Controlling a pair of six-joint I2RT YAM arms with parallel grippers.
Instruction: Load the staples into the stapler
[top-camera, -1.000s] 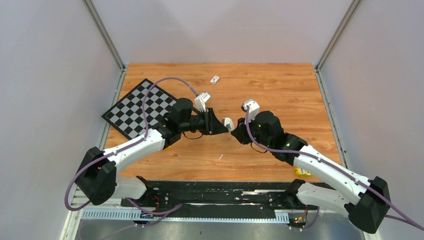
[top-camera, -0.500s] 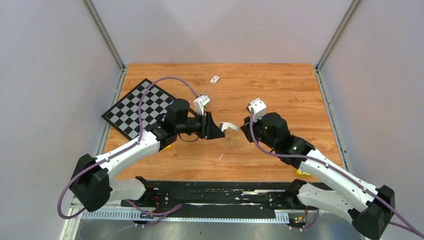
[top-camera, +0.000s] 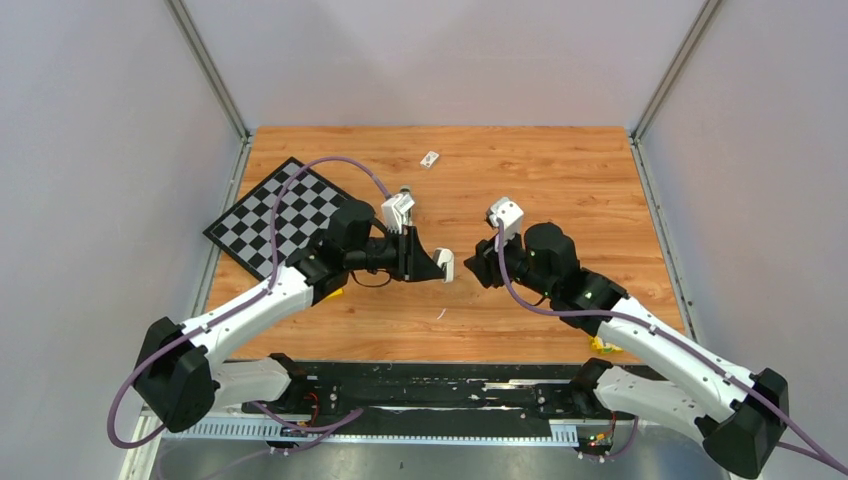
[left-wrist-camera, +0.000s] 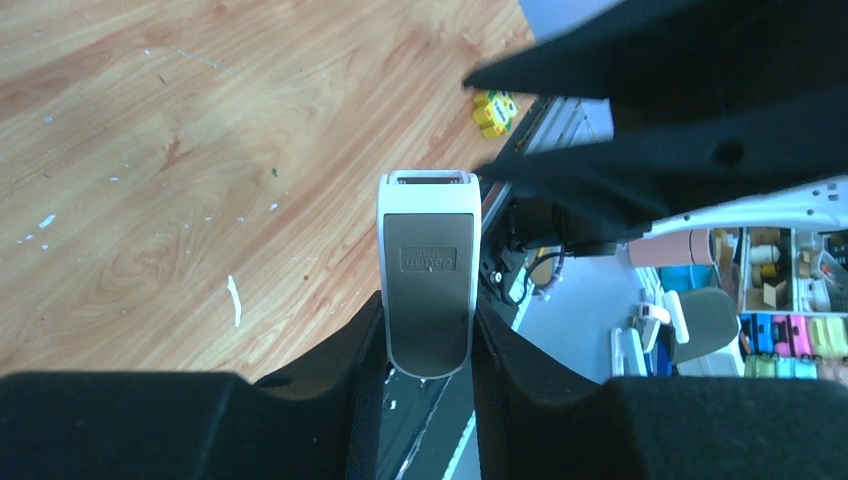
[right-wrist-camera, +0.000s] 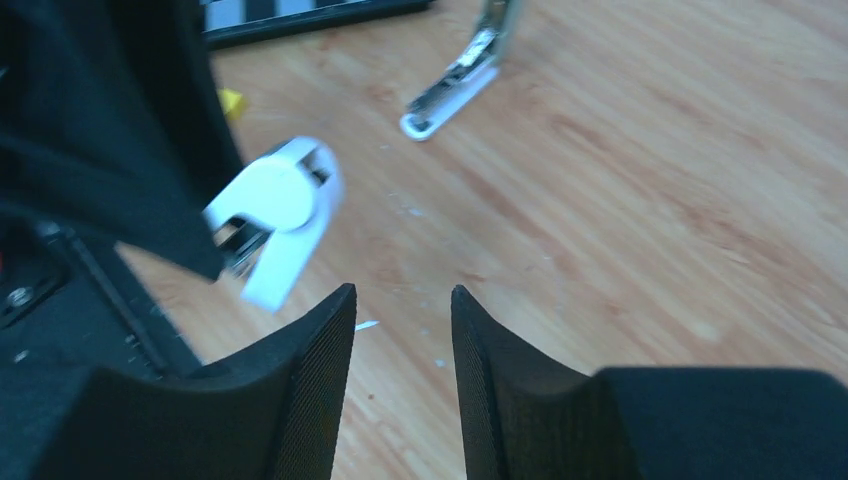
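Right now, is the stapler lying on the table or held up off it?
Held up: the left end effector clamps the stapler between its fingers, clear of the table below.

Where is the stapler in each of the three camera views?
Top external: the stapler is mid-table, clamped in the left tool.
Left wrist: centre frame, sticking up out of that tool.
Right wrist: its white end shows at left centre.
Shared landmark: the white sliver on the wood, seen in all three.
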